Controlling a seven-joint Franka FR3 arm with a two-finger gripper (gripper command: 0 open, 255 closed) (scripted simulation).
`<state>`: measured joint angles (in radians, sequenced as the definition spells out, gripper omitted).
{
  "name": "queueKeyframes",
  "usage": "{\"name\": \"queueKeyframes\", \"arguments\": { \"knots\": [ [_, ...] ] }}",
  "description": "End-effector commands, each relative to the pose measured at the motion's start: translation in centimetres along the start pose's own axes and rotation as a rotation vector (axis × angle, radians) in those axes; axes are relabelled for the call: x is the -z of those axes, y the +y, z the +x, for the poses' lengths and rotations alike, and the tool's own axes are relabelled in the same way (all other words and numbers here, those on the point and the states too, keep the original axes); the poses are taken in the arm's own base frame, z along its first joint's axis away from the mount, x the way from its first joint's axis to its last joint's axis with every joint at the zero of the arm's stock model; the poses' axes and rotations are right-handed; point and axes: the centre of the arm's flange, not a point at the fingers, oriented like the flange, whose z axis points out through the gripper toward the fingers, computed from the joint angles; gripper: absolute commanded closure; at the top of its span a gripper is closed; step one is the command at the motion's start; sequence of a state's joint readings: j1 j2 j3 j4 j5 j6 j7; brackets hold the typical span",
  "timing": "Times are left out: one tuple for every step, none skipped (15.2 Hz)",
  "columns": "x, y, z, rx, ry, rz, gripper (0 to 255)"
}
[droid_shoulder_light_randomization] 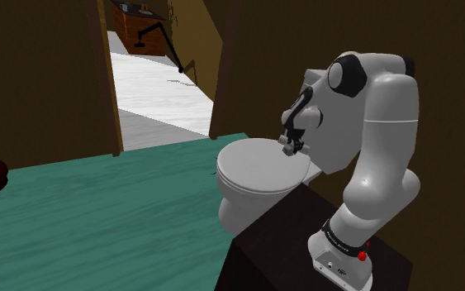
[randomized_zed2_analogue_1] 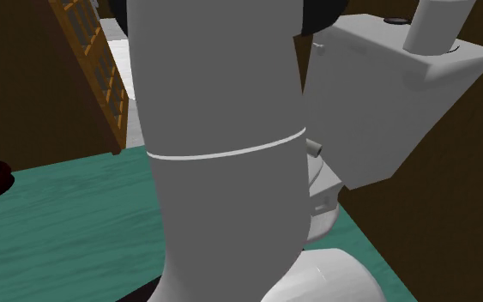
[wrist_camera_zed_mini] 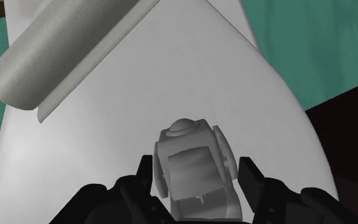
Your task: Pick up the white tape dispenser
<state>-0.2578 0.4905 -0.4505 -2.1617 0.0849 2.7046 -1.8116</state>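
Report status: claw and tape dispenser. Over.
Claw open, straddling tape dispenser. Dispenser sits on toilet lid, not lifted. Paper roll lies beyond, clear of claw.

Room illumination is low and diffuse. The brown walls render dark. The brightest zone is the white floor beyond the far doorway. The toilet lid is evenly lit, without glare. No shadow shows under the tape dispenser. The gripper renders black, with some surface detail.
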Motion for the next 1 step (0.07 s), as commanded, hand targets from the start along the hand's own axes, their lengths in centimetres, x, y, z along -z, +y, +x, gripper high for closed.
{"name": "queueKeyframes", "arguments": {
  "knots": [
    [0.38,0.00,-0.09,0.000,0.000,0.000,255]
  ]
}}
